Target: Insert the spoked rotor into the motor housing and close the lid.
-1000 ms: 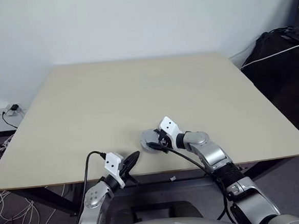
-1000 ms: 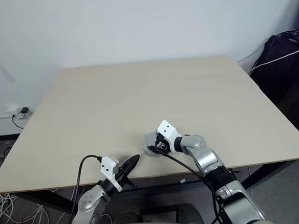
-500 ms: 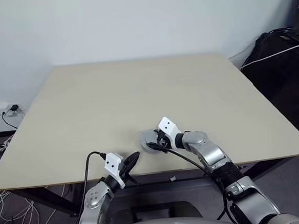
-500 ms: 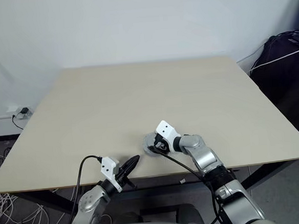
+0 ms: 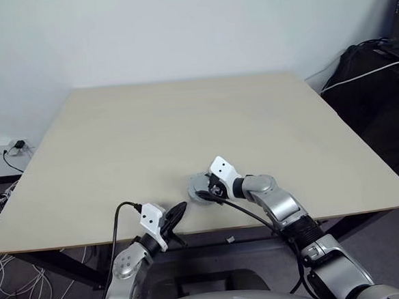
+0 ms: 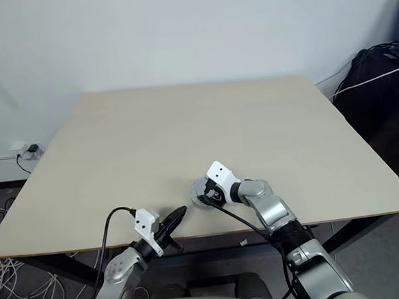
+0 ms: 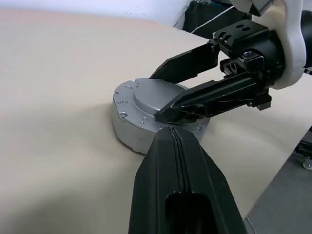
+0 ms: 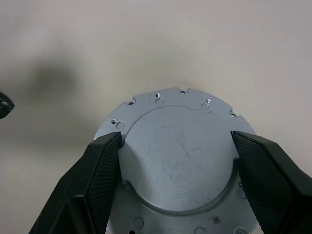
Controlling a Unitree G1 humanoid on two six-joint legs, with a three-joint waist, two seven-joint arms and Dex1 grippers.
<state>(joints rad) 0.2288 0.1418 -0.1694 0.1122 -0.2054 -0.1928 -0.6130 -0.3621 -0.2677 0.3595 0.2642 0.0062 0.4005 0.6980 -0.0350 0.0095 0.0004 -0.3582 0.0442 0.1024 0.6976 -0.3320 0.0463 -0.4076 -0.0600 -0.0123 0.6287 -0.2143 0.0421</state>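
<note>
The lid [image 8: 175, 156] already sits on the motor housing [image 7: 127, 130], making one closed grey metal stack, so the rotor is judged to be inside, though it is hidden and cannot be checked. What seems left is seating or letting go of the lid.

The stack rests on the table [image 5: 184, 123] near its front edge. It is a low round silver drum: a smooth raised disc in the middle with fine scratches, and around it a flat flange with small holes and a notched rim.

The right gripper [image 8: 175, 146] has its jaws spread wide, one finger against each side of the raised disc, grasping the lid. The left gripper [image 7: 170, 136] is clenched shut on nothing, its tip just beside the stack on the side nearer the table's front edge
</note>
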